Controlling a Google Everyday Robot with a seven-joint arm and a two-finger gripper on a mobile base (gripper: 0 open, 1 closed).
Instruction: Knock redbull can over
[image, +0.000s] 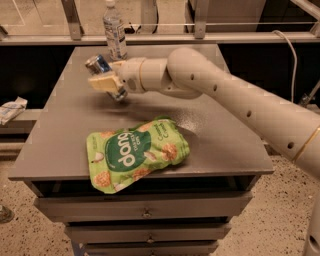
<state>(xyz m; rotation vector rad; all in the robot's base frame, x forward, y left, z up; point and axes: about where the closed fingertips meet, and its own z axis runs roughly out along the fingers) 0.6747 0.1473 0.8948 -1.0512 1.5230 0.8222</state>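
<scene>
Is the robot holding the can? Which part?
Can't tell. The tool sits against the middle of the tilted redbull can, at the table's back left; no clear grip shows.

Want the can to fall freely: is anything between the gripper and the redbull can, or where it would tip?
Nothing visible. The gripper is against the redbull can, which leans leftward in the view. The water bottle behind and the green snack bag in front lie apart from it.
</scene>
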